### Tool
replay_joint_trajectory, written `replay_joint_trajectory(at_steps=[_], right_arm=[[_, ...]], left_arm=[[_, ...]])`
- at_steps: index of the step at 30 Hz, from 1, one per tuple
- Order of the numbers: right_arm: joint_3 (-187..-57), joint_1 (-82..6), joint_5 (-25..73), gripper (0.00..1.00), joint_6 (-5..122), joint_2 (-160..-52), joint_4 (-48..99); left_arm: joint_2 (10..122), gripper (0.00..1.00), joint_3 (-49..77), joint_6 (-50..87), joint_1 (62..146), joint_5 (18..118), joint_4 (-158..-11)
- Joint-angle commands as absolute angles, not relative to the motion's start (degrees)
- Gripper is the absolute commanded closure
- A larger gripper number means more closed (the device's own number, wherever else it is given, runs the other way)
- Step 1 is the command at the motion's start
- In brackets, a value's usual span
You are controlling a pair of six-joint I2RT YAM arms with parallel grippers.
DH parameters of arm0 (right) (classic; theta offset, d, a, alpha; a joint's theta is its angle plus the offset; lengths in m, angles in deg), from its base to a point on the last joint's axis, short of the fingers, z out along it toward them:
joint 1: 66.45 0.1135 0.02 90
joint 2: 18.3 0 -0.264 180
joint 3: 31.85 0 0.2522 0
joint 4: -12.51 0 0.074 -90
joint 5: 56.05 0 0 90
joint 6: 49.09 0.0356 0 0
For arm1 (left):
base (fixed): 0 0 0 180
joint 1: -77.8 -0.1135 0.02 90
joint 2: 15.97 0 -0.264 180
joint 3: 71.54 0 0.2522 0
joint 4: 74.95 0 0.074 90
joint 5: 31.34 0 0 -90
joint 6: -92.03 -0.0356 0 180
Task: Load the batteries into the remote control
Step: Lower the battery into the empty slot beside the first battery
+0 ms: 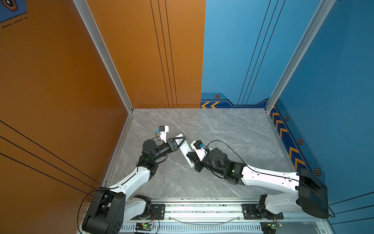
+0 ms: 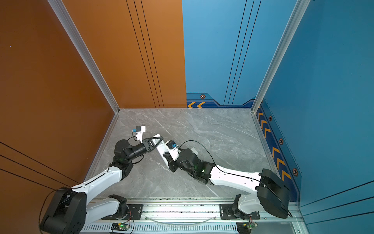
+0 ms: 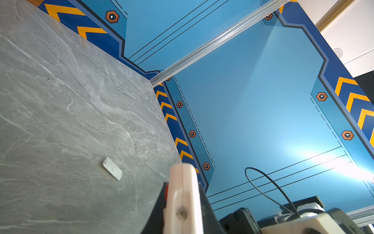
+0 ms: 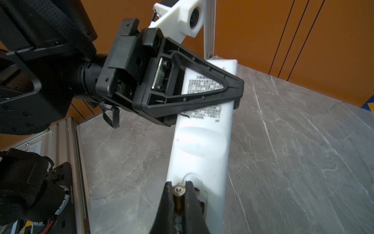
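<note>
**Gold-tipped battery held at the end of a white remote**

Aluminium rail [image 1: 202, 208] runs along the near edge of the grey marble-look worktop [image 1: 222, 131], and both robot arms rise from it toward the middle of the scene. Nearest the rail, the right hand [image 4: 179, 185] has its two black fingers closed tight on a slim battery [image 4: 179, 192], whose gold end points away from the wrist. The battery's tip sits right at a rounded notch in the near end of the remote control [image 4: 202, 141]. Whether it is touching the plastic cannot be told.

The remote control, seen in both top views as a long white bar between the two arms, runs away from the rail toward the back of the worktop. Its plain back, with a block of printed text, faces up. Farther along, the left hand [image 4: 235, 97] clamps the remote control's far portion, one triangular black finger lying across the printed text and the other hidden beneath. The left wrist view shows the remote control edge-on between those fingers.

Beyond the hands, a small white cover plate [image 3: 112, 168] lies flat and alone on the worktop. At the back stand an orange wall [image 1: 141, 50] and a blue wall [image 1: 232, 50].
</note>
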State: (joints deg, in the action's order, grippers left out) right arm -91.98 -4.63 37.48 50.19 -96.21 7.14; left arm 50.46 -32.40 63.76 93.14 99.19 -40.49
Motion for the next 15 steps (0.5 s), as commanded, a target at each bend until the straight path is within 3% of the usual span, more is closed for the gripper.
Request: replay_joint_trajectory(at_steps=[1, 15], right_arm=[[-90.6, -4.3, 38.3, 0.96, 50.6, -97.3, 8.0], [-89.6, -3.9, 38.5, 0.88, 49.8, -96.2, 7.0]], left_arm=[[50.1, 1.0, -32.5, 64.5, 93.2, 99.5, -37.6], [50.0, 1.0, -32.5, 64.6, 93.2, 99.4, -37.3]])
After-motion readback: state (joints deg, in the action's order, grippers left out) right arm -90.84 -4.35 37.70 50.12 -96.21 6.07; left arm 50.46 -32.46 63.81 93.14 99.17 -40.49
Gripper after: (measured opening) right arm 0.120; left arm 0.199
